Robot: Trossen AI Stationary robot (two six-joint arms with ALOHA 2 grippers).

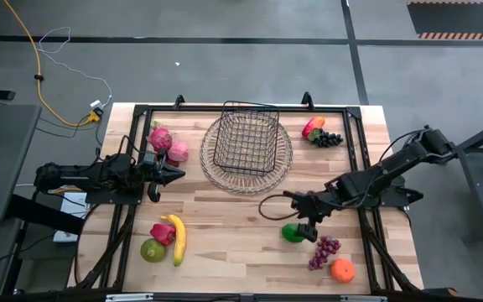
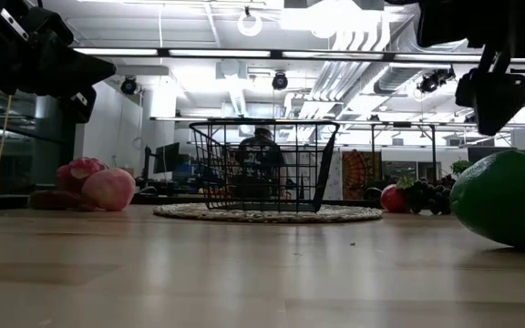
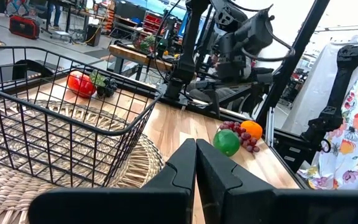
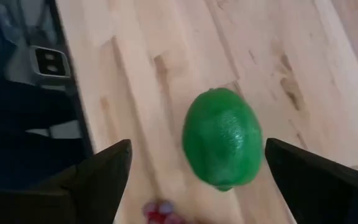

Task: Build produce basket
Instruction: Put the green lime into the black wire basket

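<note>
A green lime-like fruit (image 4: 222, 139) lies on the wooden table at the near right (image 1: 291, 233). My right gripper (image 4: 197, 148) hangs above it, open and slanting down, one finger on each side, clear of it; the low view shows the fruit (image 2: 509, 196) with the gripper (image 2: 492, 98) above it. The dark wire basket (image 1: 246, 138) stands on a round woven tray. My left gripper (image 1: 174, 174) waits shut and level at the table's left, pointing toward the basket. Other produce lies around the table.
Purple grapes (image 1: 324, 250) and an orange (image 1: 342, 269) lie near the lime. A red pepper, banana (image 1: 178, 239) and green fruit lie at the near left, pink dragon fruit (image 1: 161, 138) at the far left, a red fruit and dark grapes (image 1: 327, 138) at the far right. The woven tray (image 1: 225, 174) sits mid-table.
</note>
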